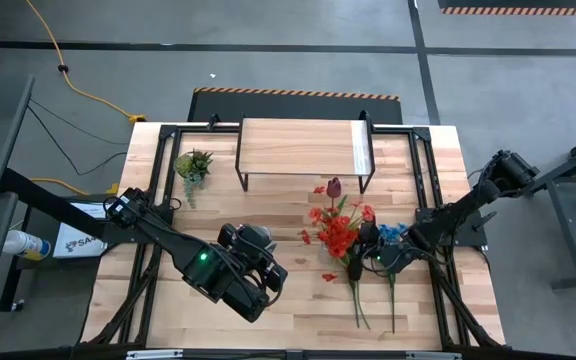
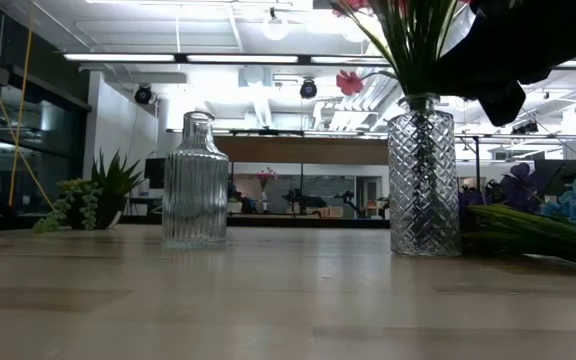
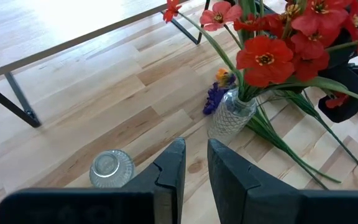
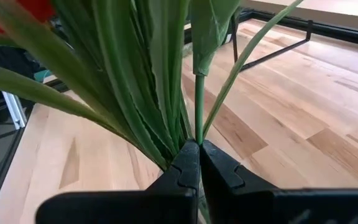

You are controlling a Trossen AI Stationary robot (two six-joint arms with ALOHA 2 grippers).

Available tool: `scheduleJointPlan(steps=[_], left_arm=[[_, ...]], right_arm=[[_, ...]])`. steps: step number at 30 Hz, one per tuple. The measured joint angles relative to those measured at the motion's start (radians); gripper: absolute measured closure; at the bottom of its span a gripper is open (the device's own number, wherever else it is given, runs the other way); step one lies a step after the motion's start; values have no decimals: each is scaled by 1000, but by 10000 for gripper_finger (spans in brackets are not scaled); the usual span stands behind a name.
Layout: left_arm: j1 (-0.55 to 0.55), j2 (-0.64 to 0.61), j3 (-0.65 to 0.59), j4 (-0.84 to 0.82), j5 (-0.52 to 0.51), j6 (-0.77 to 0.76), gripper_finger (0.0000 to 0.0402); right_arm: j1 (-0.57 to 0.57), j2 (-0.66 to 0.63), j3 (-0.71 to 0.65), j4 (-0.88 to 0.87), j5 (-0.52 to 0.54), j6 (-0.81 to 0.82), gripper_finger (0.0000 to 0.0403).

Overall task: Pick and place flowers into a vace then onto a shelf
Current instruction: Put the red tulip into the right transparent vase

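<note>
Red flowers [image 1: 340, 235] stand with their stems in a diamond-cut glass vase [image 2: 423, 182] on the table's right half. My right gripper [image 4: 195, 155] reaches into their green leaves from the right and is shut on one stem. More flowers, blue [image 1: 393, 232] and purple [image 3: 215, 96], lie flat on the table beside the vase. A ribbed glass bottle [image 2: 195, 182] stands to the left, near my left gripper [image 3: 194, 165], which hovers above the table with its fingers slightly apart and nothing between them. The shelf [image 1: 303, 148] stands at the table's far side. My right gripper pinches a thin green stem [image 4: 198, 121] between its two fingertips, just below a leaf sheath. The fingers come nearly level from the table's right side and lie across the stem. The stem stands upright among the leaves; its lower end is hidden by the fingers.
A small spiky potted plant [image 1: 193, 165] sits at the far left beside the shelf. Loose stems [image 1: 360, 300] stretch toward the near edge right of centre. Bare planks lie between the shelf and the vases. Dark frame rails [image 1: 423, 180] run along the table's sides.
</note>
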Motion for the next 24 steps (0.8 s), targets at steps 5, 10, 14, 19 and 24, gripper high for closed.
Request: scheduleJointPlan(steps=[5, 10, 14, 19, 24], left_arm=[[0, 0, 0, 0, 0, 0, 298], [0, 0, 0, 0, 0, 0, 298], [0, 0, 0, 0, 0, 0, 298], [0, 0, 0, 0, 0, 0, 298], [-1, 0, 0, 0, 0, 0, 298]], right_arm=[[0, 0, 0, 0, -11, 3, 394], [0, 0, 0, 0, -23, 14, 366], [0, 0, 0, 0, -37, 13, 339], [0, 0, 0, 0, -44, 11, 316], [0, 0, -1, 0, -44, 10, 311]])
